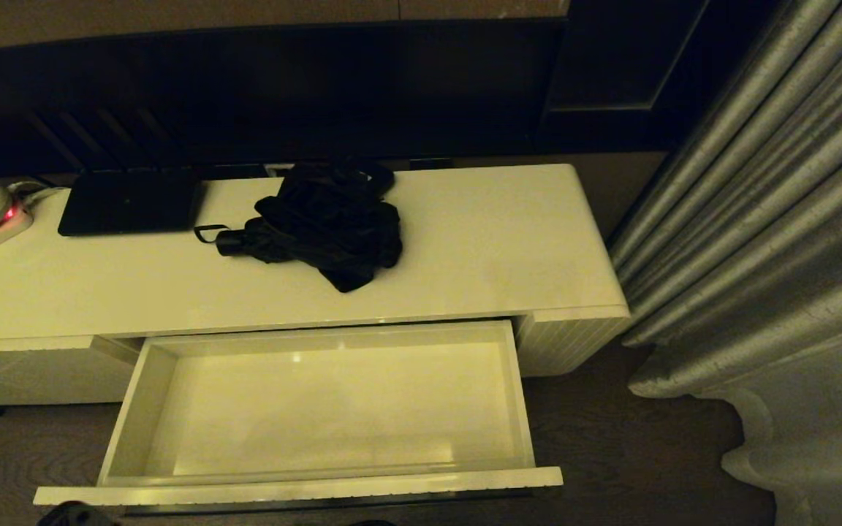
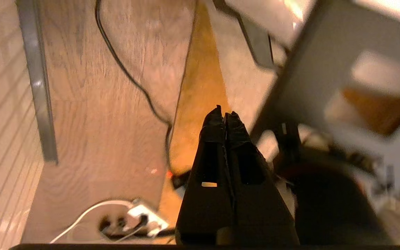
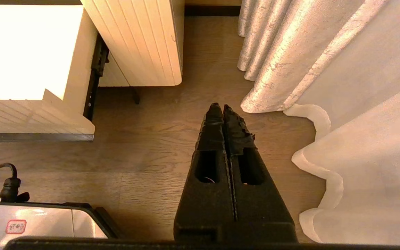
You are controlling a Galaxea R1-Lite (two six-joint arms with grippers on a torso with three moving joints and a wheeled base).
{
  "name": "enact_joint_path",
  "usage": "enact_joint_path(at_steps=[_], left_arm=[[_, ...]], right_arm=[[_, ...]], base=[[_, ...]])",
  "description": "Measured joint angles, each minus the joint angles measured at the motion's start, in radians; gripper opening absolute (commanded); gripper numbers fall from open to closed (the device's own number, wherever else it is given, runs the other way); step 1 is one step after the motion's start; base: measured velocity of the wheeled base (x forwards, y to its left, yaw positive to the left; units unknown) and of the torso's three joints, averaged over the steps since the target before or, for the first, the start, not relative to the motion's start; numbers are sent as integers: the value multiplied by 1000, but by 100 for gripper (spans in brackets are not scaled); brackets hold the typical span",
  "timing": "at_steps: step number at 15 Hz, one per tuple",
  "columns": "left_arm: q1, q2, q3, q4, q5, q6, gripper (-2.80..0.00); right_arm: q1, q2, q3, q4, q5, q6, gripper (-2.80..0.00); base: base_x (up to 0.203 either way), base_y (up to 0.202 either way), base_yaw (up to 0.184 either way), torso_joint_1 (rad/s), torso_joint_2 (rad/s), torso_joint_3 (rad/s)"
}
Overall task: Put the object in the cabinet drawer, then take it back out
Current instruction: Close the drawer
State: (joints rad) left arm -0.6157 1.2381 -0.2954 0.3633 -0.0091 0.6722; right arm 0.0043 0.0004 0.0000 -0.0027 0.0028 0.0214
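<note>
Head view shows the umbrella (image 1: pixel 322 223) lying on the cabinet worktop (image 1: pixel 501 248), behind the open cabinet drawer (image 1: pixel 319 409), whose pale inside holds nothing. So I judge the task is either at its very start or already finished; these pictures alone cannot decide it. Both arms hang low over the wooden floor, out of the head view: the left gripper (image 2: pixel 224 116) near some cables, the right gripper (image 3: pixel 219 108) between the drawer corner and the curtain (image 3: pixel 325 69). Both have their jaws pressed together, holding nothing. If the start, one arm must rise, open, and take the bunched fabric or the short handle (image 1: pixel 234 241). The drawer's bar handle is hardly visible from above.
</note>
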Motion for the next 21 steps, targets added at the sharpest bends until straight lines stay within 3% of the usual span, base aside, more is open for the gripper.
enact_joint_path(at_steps=[4,9,12,14,21], left_arm=[[0,120,35,-194,-9,-82,-280],[1,267,53,-495,2,-231,-280],[3,325,58,-594,18,-264,-280],[4,382,70,-704,55,-300,-280],[4,606,123,-1242,252,-388,-280]], right_arm=[[0,0,0,0,0,0,-280],[0,0,0,0,0,0,-280],[0,0,0,0,0,0,-280],[0,0,0,0,0,0,-280],[0,0,0,0,0,0,-280]], base=[[0,0,0,0,0,0],[0,0,0,0,0,0],[0,0,0,0,0,0],[0,0,0,0,0,0],[0,0,0,0,0,0]])
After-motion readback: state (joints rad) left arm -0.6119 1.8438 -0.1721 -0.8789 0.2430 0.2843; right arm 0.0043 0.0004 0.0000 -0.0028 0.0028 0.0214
